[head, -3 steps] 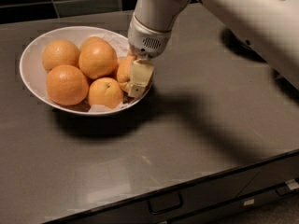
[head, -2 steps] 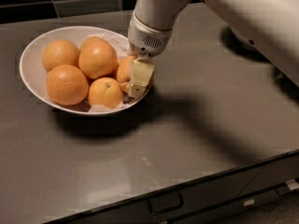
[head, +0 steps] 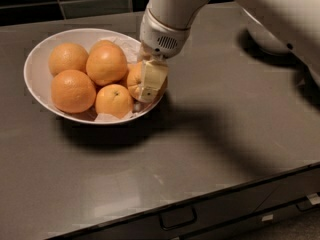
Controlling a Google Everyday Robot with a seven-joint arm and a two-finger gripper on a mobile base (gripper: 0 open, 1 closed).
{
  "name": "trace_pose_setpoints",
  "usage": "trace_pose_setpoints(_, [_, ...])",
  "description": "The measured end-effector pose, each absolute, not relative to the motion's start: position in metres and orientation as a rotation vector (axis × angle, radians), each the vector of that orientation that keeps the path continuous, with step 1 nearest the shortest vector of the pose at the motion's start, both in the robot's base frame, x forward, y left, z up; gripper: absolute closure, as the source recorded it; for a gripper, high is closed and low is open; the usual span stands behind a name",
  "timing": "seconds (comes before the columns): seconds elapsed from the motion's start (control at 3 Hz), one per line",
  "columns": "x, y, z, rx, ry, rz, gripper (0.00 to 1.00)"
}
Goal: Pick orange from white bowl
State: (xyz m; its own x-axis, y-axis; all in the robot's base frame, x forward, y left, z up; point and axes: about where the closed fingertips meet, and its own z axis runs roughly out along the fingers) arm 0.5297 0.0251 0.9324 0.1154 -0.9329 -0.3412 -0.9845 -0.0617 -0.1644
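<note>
Down at the right side of the white bowl (head: 35,59), my gripper (head: 150,81) rests against the orange (head: 133,80).

That orange peeks out just left of the gripper, touching it, inside the bowl on crumpled paper (head: 123,44). I cannot tell if the closed gripper is clamped on it or just touching it. The arm (head: 170,14) comes down from above and hides the orange's right side. Crowding in left of the gripper are a small orange (head: 114,100), touching mine, a big orange (head: 106,63) just beside it, and farther left a back orange (head: 67,58) and a front orange (head: 73,90). The dark table (head: 200,149) spreads all around, with a drawer handle (head: 177,218) well below the gripper.
</note>
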Motion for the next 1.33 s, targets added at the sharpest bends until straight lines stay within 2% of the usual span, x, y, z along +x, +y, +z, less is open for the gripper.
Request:
trace_pose_setpoints(0.33, [0.525, 0.022, 0.940, -2.033, 1.857, 0.179, 1.00])
trace_pose_setpoints(1.33, [0.477, 0.004, 1.027, -1.910, 1.719, -0.051, 1.00])
